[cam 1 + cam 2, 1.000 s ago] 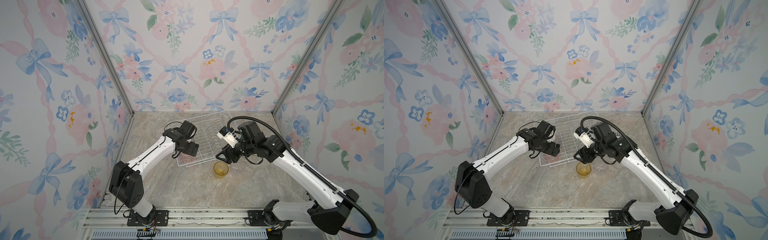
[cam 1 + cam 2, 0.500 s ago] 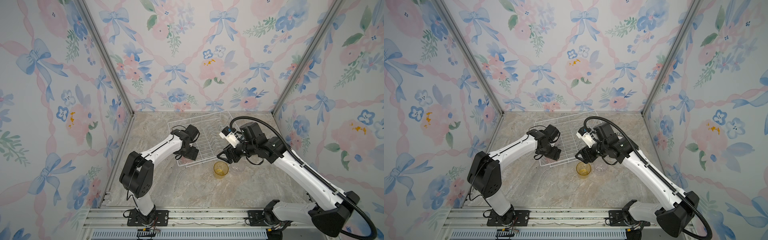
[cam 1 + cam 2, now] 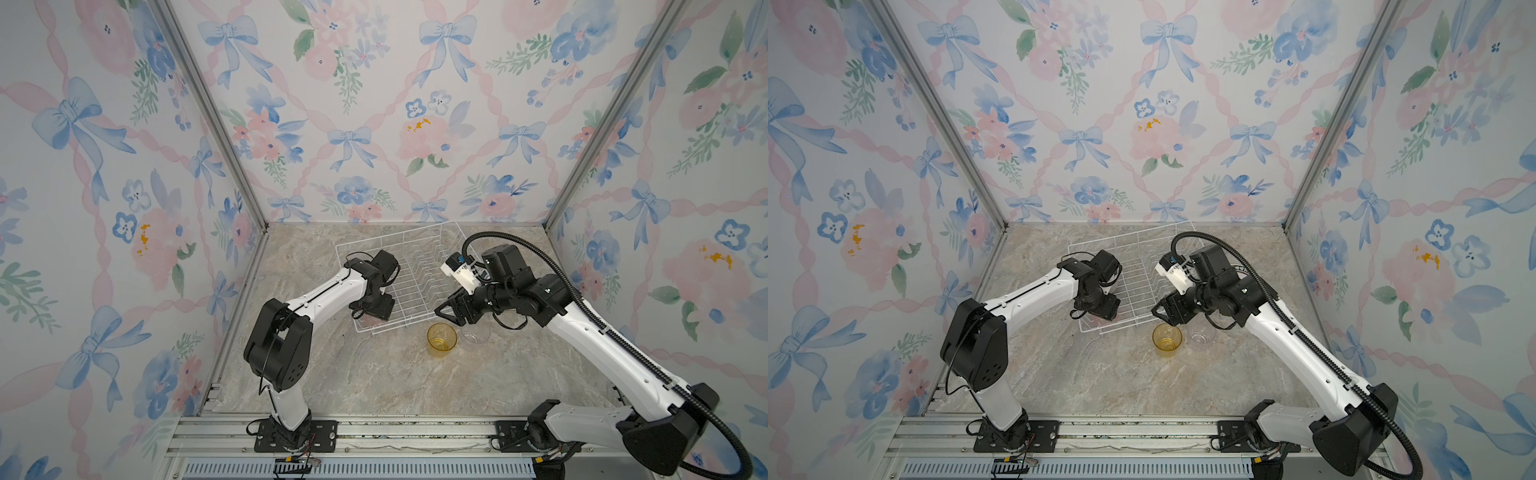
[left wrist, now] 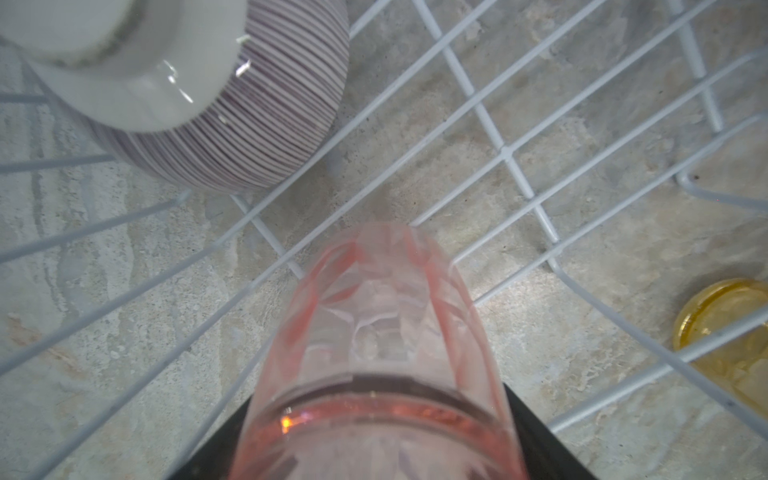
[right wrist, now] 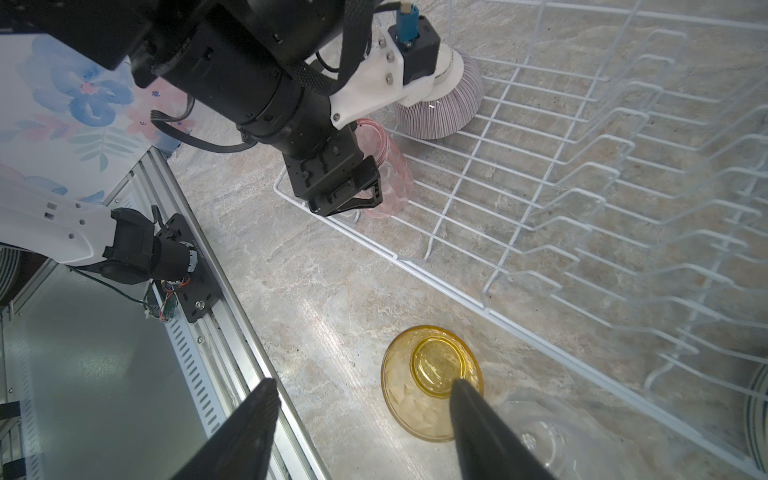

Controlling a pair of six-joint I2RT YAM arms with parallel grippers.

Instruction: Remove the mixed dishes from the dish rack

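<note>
Pink faceted glass tumbler (image 4: 374,332), in a corner of the white wire dish rack (image 4: 505,150), is straddled by the left gripper (image 3: 373,311); clamping cannot be told. Lifted loosely, it could be dropped onto wires. Right gripper (image 5: 361,386) is held wide, empty.

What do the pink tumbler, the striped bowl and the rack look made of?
Pink tumbler: likely glass, though clear plastic is possible; see-through, cut facets, bright glints.
Striped bowl: glazed ceramic, probably; glossy white foot, fine ribbed stripes.
Rack: white-coated metal wire, apparently; thin smooth rods joined at crossings.
</note>
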